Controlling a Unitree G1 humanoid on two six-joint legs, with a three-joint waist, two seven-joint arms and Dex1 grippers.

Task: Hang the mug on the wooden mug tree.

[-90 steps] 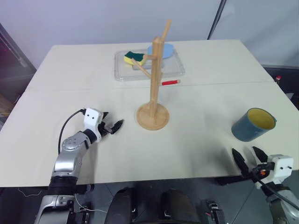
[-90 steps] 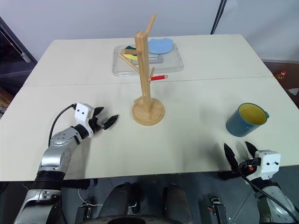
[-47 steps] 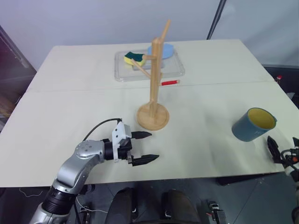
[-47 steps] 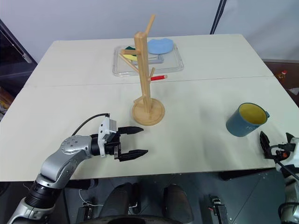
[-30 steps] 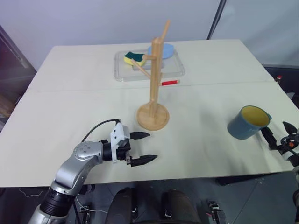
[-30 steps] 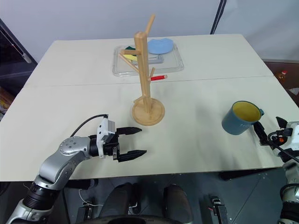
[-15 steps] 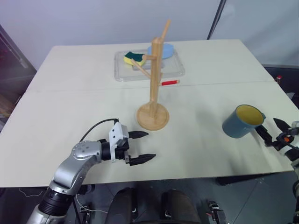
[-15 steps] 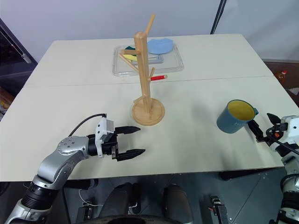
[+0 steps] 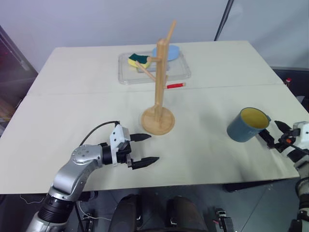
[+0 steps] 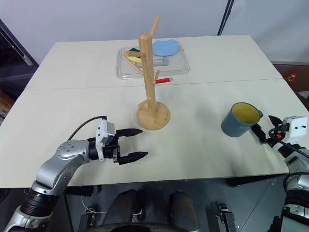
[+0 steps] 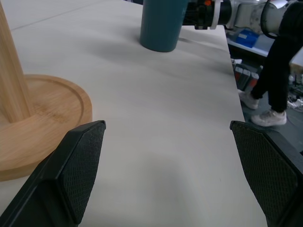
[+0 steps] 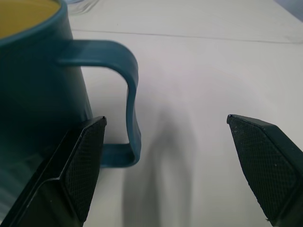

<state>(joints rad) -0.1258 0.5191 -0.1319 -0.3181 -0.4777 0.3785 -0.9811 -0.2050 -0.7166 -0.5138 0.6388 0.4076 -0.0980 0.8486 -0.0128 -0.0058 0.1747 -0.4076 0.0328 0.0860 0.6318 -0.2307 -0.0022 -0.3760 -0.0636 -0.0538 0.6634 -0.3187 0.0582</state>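
Although the mug sits upright on the table, well to the right of the wooden mug tree and nearer the robot than its round base, you can see that nothing is hung yet: every slanted peg on the post is bare. Your right gripper is at the mug's far side from the tree, jaws spread wide and holding nothing; in the right wrist view the handle lies just beside one of the fingers, with the other finger well off to the side, so no grip is made. Your left gripper hovers over the table on the near-left side of the tree's base, also wide open and empty, pointing across toward the mug. Behind the tree, a clear tray holds a sponge and a blue plate, and one of the tree's pegs is red. Judged from this, the whole task remains: grasp, lift, carry to the tree, and hook the handle over a peg.
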